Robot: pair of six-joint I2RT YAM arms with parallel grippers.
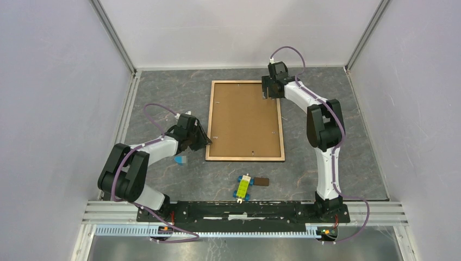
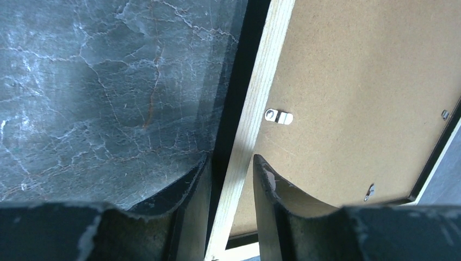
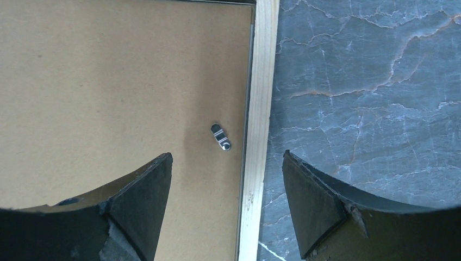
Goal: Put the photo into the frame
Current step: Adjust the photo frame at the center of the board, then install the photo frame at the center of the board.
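The frame (image 1: 244, 159) lies on the table with its light tan side up. The plain brown backing board (image 1: 244, 117) fills it, with small metal clips round the edge. The photo is hidden. My left gripper (image 1: 206, 141) is at the frame's left rail near the front corner. In the left wrist view the gripper (image 2: 231, 163) is partly open around that rail (image 2: 261, 92), one finger on each side. My right gripper (image 1: 270, 97) is over the far right rail. It is open in the right wrist view (image 3: 227, 154) and straddles the rail (image 3: 260, 109) without touching it.
A yellow and blue toy car and a small brown piece (image 1: 262, 181) lie near the table's front edge. A small blue item (image 1: 180, 160) lies under my left arm. White walls enclose the dark marbled table (image 1: 337, 109).
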